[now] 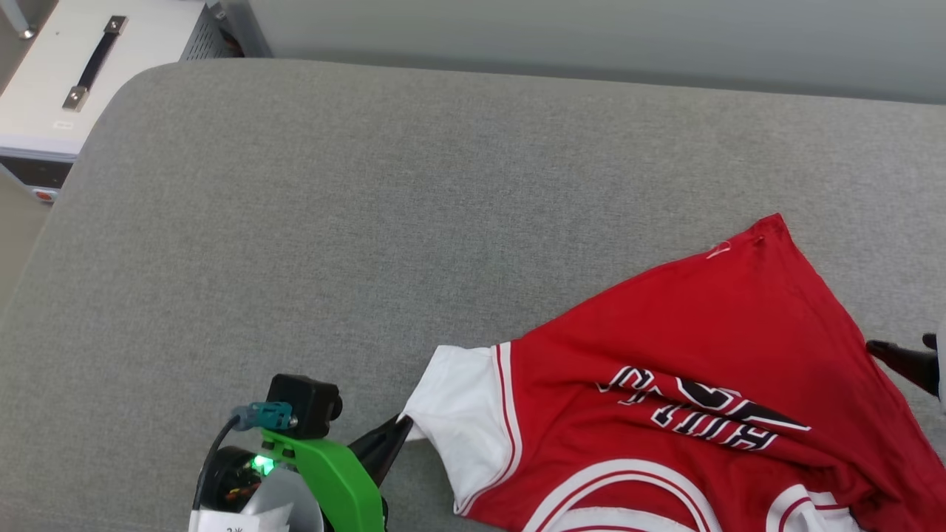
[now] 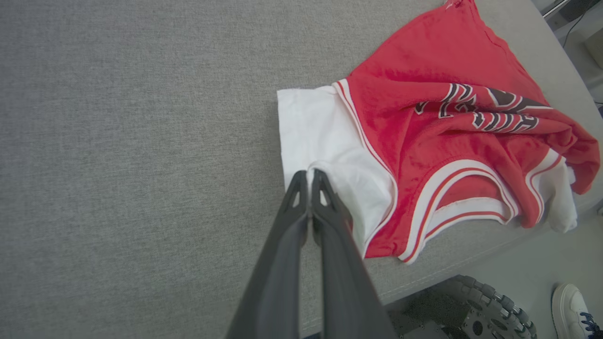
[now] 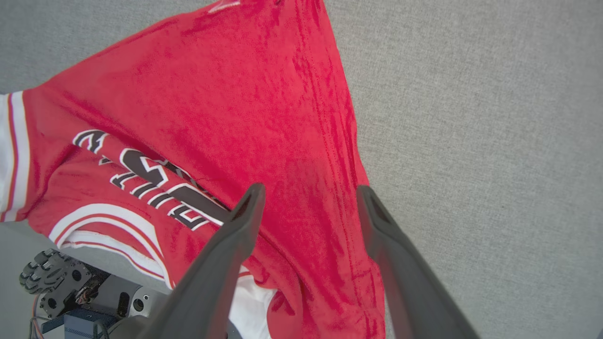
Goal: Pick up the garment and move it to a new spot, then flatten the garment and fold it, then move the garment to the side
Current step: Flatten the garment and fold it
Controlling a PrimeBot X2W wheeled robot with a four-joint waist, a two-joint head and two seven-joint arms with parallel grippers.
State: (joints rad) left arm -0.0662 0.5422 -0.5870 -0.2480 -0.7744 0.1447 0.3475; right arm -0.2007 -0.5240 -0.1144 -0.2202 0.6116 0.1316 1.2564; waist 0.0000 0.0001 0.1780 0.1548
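Left wrist view: left gripper (image 2: 308, 181) pinches the red jersey's (image 2: 424, 108) white sleeve (image 2: 320, 127); right wrist view: right gripper (image 3: 311, 189) hangs spread above its right edge.

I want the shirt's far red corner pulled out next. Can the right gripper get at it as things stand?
Probably yes. The right gripper stands open over the garment's red side, and the far corner lies bare on the grey surface ahead of it, with nothing in between.
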